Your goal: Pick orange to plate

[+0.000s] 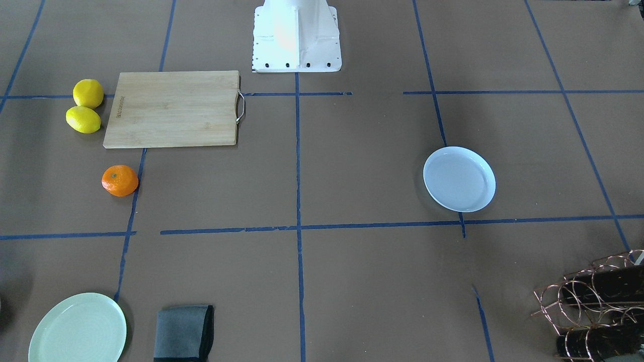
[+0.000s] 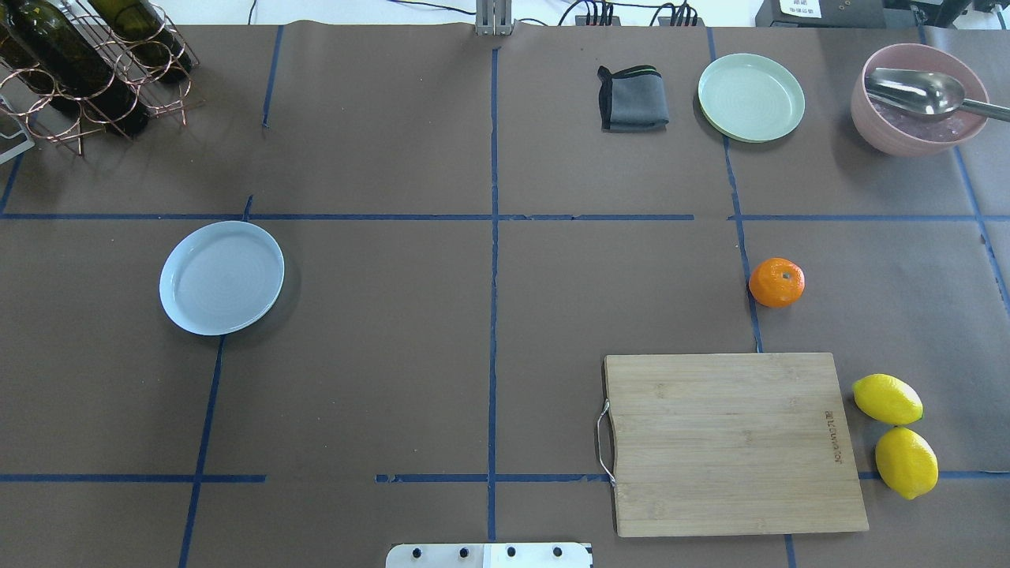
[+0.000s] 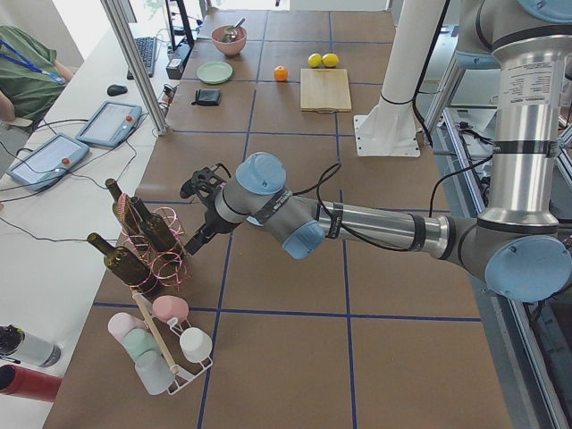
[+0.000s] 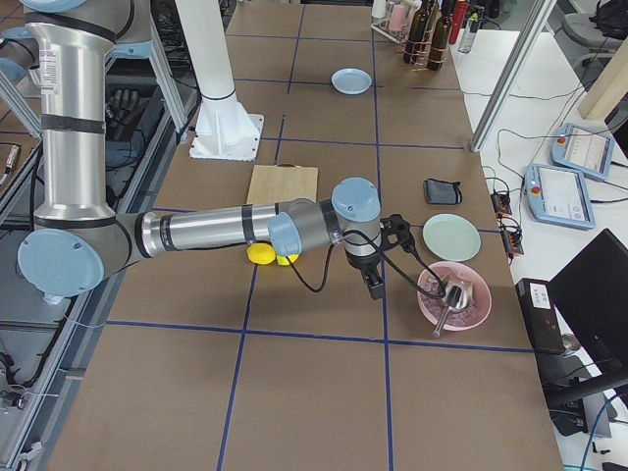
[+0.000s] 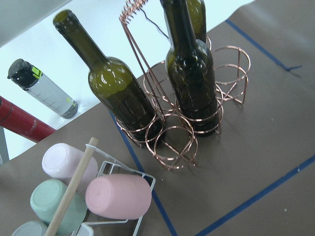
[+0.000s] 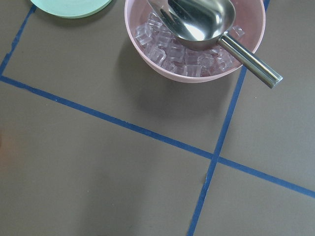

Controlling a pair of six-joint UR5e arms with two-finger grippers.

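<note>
Fingers of left gripper [image 3: 197, 238] and right gripper [image 4: 374, 287]: spread wide, grip empty. Orange [image 2: 776, 282] on table just past cutting board [image 2: 734, 442], untouched. Plate [image 2: 222, 277] well apart from board, bare. Step: approach pending, likely left arm onto plate.

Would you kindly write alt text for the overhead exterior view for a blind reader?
An orange sits right of centre on a blue-taped table, far from the empty bluish-white plate at left. Nearer the camera lie a wooden cutting board and two lemons; along the far edge, a wine-bottle rack, grey cloth, green plate and pink bowl with a scoop.
</note>
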